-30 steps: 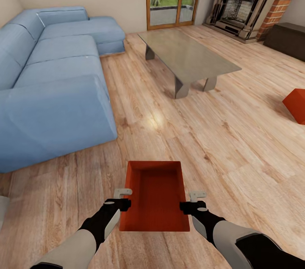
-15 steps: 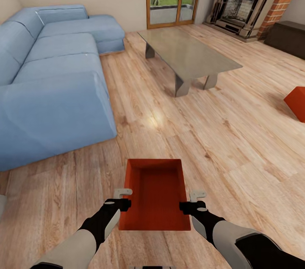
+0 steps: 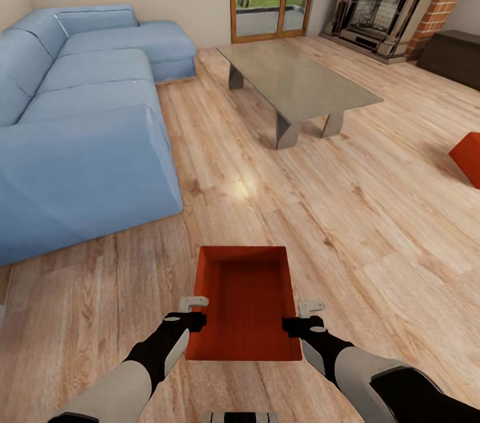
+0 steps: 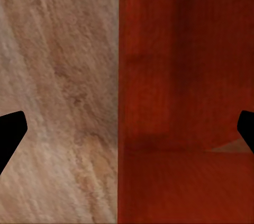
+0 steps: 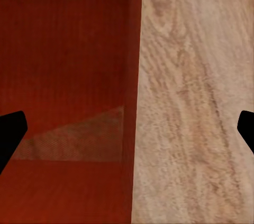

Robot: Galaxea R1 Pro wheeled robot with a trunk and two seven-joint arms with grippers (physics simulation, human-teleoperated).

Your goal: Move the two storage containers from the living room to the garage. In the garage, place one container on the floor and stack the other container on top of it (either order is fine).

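Head view: red-orange open-topped plastic bin [image 3: 243, 303] sits between left pincer [image 3: 194, 311] and right pincer [image 3: 305, 316], over light wood plank floor [image 3: 373, 236]; second red-orange bin [image 3: 468, 157] lies well apart, rightward. Left wrist view: wide-spread fingertips [image 4: 10, 131] straddle its wall. Right wrist view: fingertips [image 5: 10, 128] likewise spread, straddling the opposite wall.

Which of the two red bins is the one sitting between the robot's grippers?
The storage container right in front of the robot, flanked by the left gripper and right gripper. The other container sits far off at the head view's right edge.
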